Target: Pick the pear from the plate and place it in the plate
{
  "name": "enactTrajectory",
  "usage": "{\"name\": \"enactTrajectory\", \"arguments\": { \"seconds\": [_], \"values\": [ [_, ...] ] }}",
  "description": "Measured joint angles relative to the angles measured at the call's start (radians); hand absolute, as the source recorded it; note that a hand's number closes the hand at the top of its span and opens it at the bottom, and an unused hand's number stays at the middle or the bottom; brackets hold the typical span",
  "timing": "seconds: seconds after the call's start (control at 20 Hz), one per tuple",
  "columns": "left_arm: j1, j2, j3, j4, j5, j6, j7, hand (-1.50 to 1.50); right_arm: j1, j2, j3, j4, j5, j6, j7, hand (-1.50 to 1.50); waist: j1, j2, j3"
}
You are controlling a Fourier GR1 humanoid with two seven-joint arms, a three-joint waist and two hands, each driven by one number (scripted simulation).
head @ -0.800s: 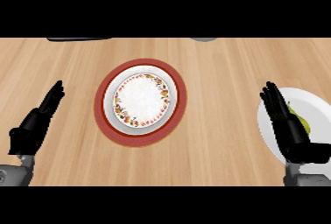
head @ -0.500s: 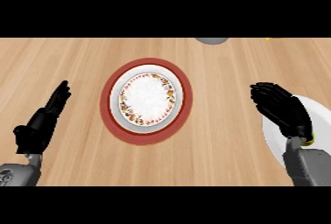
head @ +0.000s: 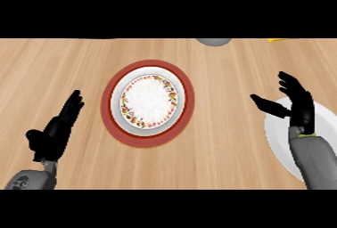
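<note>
Wooden counter (head: 217, 147); right hand (head: 293, 104) over white plate (head: 280, 133).

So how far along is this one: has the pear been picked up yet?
Nothing is done yet. The right hand is open above the white plate at the right, holding nothing; the pear isn't visible, likely hidden under it. The left hand rests open at the left. The red-rimmed plate holds no pear. Grasp, carry and placing remain.
</note>
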Motion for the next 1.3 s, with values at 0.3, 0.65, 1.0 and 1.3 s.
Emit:
{"name": "enactTrajectory", "arguments": {
  "seconds": [0.3,0.65,1.0,1.3],
  "values": [
    [0.012,-0.022,0.025,0.038,-0.01,-0.016,-0.032,0.0,0.034,-0.047,0.061,-0.119,0.163,-0.046,0.17,-1.5,-0.016,-0.007,0.001],
    [0.028,-0.026,0.045,0.045,-0.009,-0.028,-0.043,0.0,0.029,-0.183,0.111,-0.246,0.259,0.152,0.493,-1.5,-0.023,-0.01,-0.001],
    [0.03,-0.032,0.049,0.065,-0.02,-0.04,-0.068,0.0,-0.007,-0.282,0.14,-0.278,0.169,0.475,0.715,-1.5,-0.019,-0.009,0.0],
    [0.044,-0.041,0.048,0.026,-0.032,-0.042,-0.049,0.0,-0.008,-0.298,0.117,-0.297,0.096,0.584,0.795,-1.5,-0.015,-0.009,0.001]
  ]
}}
